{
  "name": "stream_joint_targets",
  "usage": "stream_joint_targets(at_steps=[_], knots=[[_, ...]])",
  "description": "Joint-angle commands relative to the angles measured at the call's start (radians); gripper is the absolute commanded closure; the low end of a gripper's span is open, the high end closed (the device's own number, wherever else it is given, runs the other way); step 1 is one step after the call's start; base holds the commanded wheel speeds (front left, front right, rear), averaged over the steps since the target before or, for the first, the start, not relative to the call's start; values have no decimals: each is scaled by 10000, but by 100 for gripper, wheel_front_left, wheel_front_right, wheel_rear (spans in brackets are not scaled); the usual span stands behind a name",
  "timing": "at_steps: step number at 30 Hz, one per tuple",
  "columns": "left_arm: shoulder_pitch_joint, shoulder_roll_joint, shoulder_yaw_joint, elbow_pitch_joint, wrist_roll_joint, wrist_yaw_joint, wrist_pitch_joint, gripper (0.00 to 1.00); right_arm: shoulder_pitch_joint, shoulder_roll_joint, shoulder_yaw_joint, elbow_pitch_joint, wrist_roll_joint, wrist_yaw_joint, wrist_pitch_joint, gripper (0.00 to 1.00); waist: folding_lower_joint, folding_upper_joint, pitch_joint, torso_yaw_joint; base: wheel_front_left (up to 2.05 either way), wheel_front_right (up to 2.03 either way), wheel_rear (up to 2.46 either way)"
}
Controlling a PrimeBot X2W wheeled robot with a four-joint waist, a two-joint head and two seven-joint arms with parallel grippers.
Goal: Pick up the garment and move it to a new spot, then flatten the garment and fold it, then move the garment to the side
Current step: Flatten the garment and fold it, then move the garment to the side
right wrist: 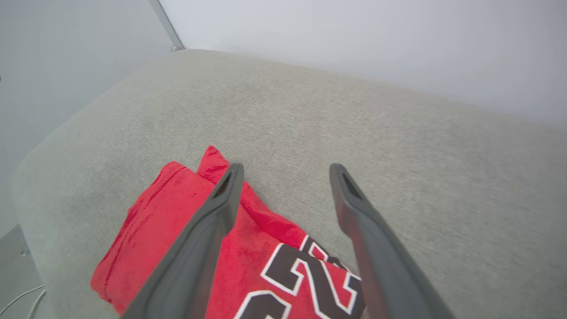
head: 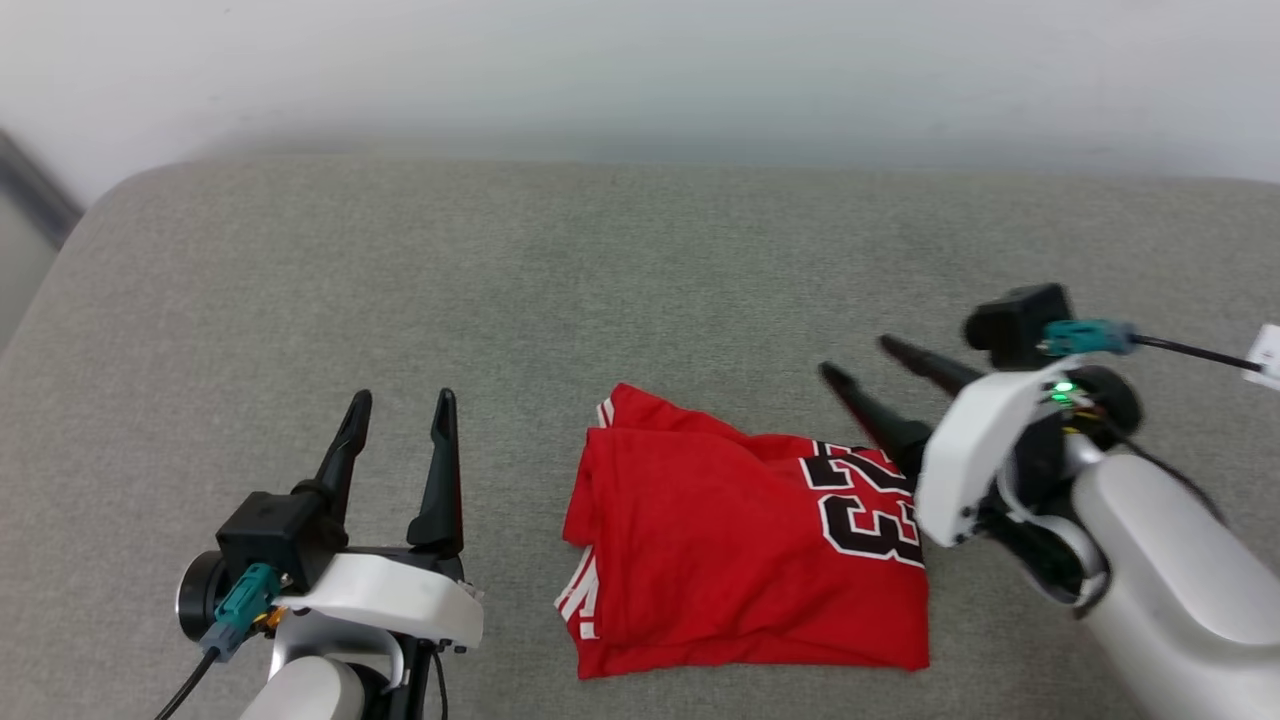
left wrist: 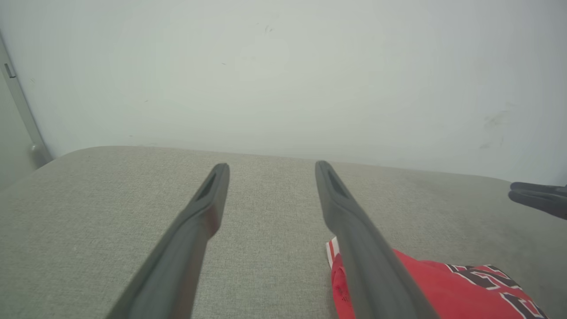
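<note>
The garment (head: 735,545) is a red shirt with a black-and-white number, lying folded into a rough rectangle on the grey cushion, striped trim at its left edge. My right gripper (head: 855,358) hovers open just past the garment's upper right corner, fingers pointing up and left, nothing between them. In the right wrist view the garment (right wrist: 177,226) lies below the open right gripper (right wrist: 285,167). My left gripper (head: 402,398) stands open to the left of the garment, apart from it. The left wrist view shows the left gripper (left wrist: 271,165) open over bare cushion, with the garment (left wrist: 443,288) at lower right.
The grey fabric cushion (head: 400,280) spreads wide to the left and far side of the garment. A pale wall (head: 640,70) runs along the cushion's far edge. The cushion's left edge (head: 40,270) curves down at the upper left.
</note>
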Motion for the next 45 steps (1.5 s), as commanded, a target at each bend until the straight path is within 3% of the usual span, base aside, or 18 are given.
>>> stream_joint_targets(at_steps=[1, 4, 8, 13, 17, 21, 28, 39, 45], knots=[[166, 38, 80, 25, -22, 65, -71, 0, 339, -277, -472, 81, -715, -3, -401, 0, 0, 0, -121, -242, 0, 0, 0], [200, 45, 158, 58, -72, 93, -104, 0, 730, -315, -1254, 36, -1188, -3, -808, 0, 0, 0, -188, -392, 0, 0, 0], [471, 11, 437, 136, -186, 187, -200, 0, 1722, -195, -3161, -461, -2263, -3, -1773, 0, 0, 0, -392, -718, 0, 0, 0], [791, 88, 698, 229, -244, 238, -269, 0, 3146, 562, -5115, -1762, -3260, -3, -2559, 0, 0, 0, -681, -998, 0, 0, 0], [1018, 117, 679, 323, -120, 259, -313, 0, 4284, 1310, -5883, -3043, -3880, -3, -2557, 0, 0, 0, -899, -1029, 0, 0, 0], [1267, 141, 637, 390, -4, 334, -317, 0, 5282, 1899, -6089, -4147, -4406, -1, -2227, 0, 0, 0, -976, -1010, 0, 0, 0], [1569, 137, 672, 480, -53, 401, -324, 0, 6236, 2379, -6016, -5237, -4757, -1, -1843, 0, 0, 0, -1033, -973, 0, 0, 0], [1324, 147, 782, 585, -161, 265, -341, 0, 6223, 2556, -6073, -5532, -4847, -3, -1439, 0, 0, 0, -956, -918, 0, 0, 0], [1126, -14, 965, 564, -59, 230, -374, 0, 5938, 2278, -6873, -4930, -4232, -3, -537, 0, 0, 0, -754, -792, 0, 0, 0]])
